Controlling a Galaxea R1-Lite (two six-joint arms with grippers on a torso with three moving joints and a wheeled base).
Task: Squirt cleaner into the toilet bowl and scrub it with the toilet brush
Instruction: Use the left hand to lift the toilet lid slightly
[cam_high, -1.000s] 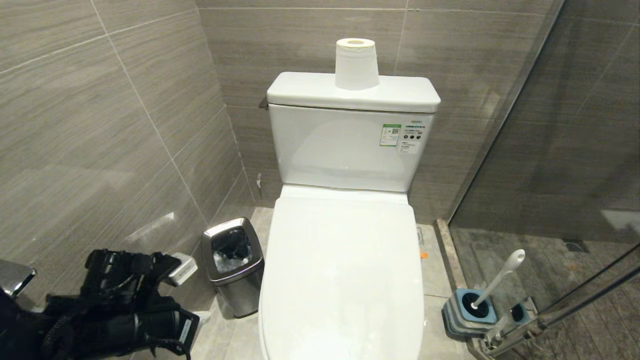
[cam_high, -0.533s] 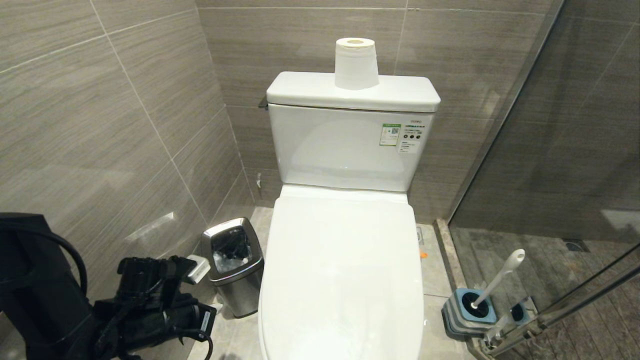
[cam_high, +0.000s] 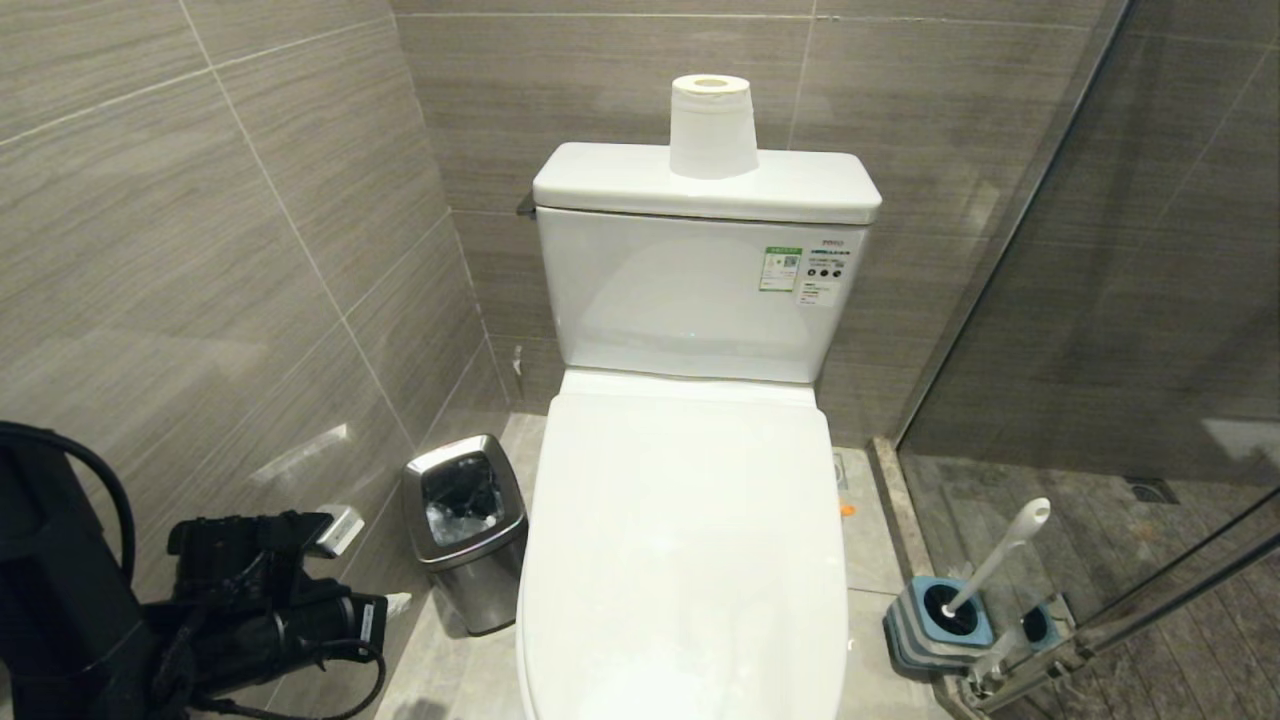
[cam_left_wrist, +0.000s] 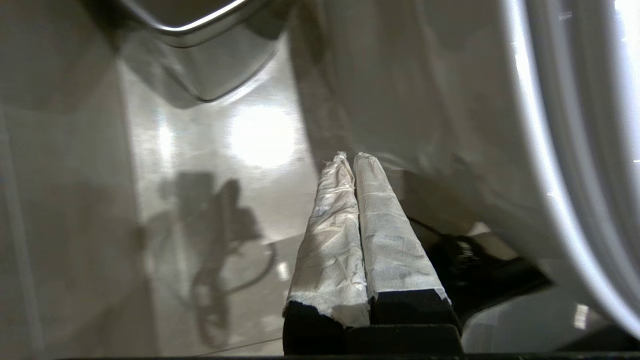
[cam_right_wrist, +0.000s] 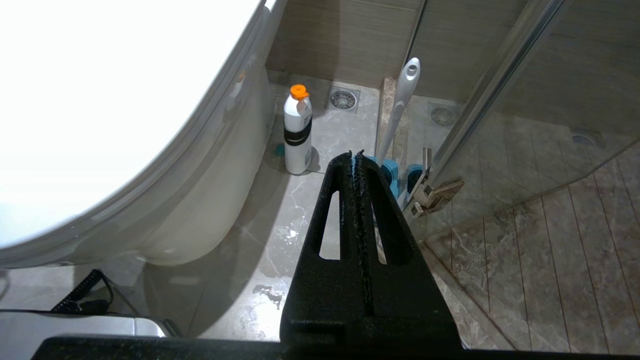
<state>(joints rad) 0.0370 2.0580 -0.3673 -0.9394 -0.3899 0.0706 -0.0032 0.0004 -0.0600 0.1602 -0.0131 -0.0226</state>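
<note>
From the head camera, looking down into a grey-tiled bathroom corner, a white toilet fills the middle. Its lid (cam_high: 685, 560) is down, so the toilet bowl beneath is hidden. A paper roll (cam_high: 712, 125) stands on the tank (cam_high: 700, 290). A small steel bin (cam_high: 465, 530) sits on the floor just left of the toilet. At the lower right, beside the glass shower screen, the toilet brush (cam_high: 995, 555) leans in its blue-grey holder (cam_high: 935, 620), white handle pointing up. The black left arm occupies the lower left corner; over the last second it has swung toward the bin and then drawn back a little and lower, and its gripper (cam_high: 395, 603) now points toward the gap between bin and toilet.

Through the left wrist camera, the left gripper (cam_left_wrist: 352, 157) shows two tape-wrapped fingers (cam_left_wrist: 330, 240) pressed together, holding nothing, low over the glossy floor with the toilet's outer wall close beside it and the bin's rim beyond.

Through the right wrist camera, the right gripper (cam_right_wrist: 356, 154) is also closed tight and empty, hanging parked. Beyond it stand the brush handle and a white bottle with an orange cap (cam_right_wrist: 297, 130) on the floor next to the toilet base, probably the cleaner.

Judging from this, the task has barely begun: the lid must be lifted before any cleaner goes in, and the left arm's repositioning looks like a lead-up to that.
</note>
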